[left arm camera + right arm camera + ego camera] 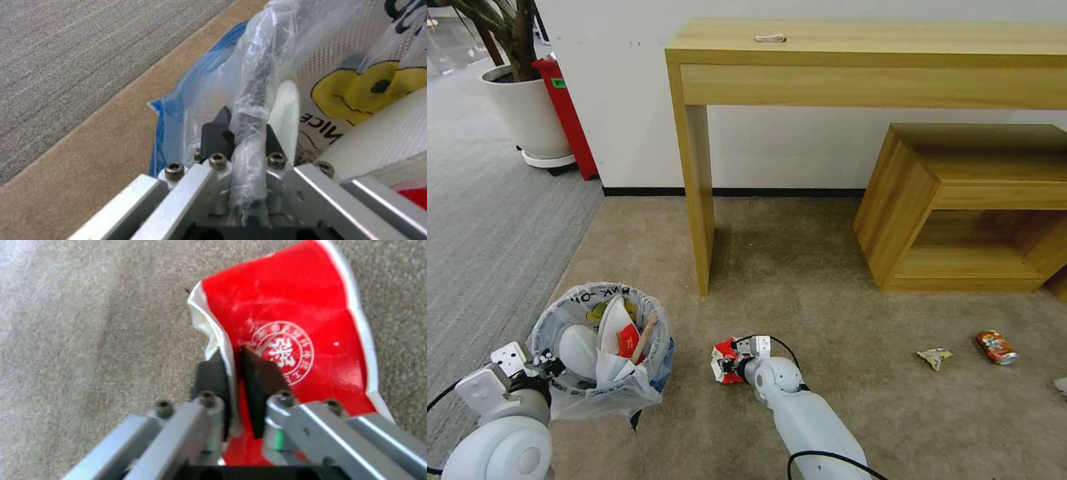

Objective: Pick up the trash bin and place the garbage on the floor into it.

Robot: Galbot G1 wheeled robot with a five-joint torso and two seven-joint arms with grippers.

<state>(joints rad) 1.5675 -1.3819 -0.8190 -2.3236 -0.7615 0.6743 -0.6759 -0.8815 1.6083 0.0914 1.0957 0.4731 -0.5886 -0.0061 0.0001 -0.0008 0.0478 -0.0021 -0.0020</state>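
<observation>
beige carpet (800,267) lies before your desk (867,47); your left gripper (242,133) pinches the trash bin (597,347) by its bagged rim, while your right gripper (235,368) nips a red wrapper (289,340), light, limp, likely best held by its edge.

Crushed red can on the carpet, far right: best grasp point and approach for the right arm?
Judging by the head view, the red can lies on its side, flattened, long axis slanting. Probably best to come from straight above and pinch across its narrow middle, fingers either side of the long axis. The right gripper is shut on the red wrapper, so it must release that first.
</observation>
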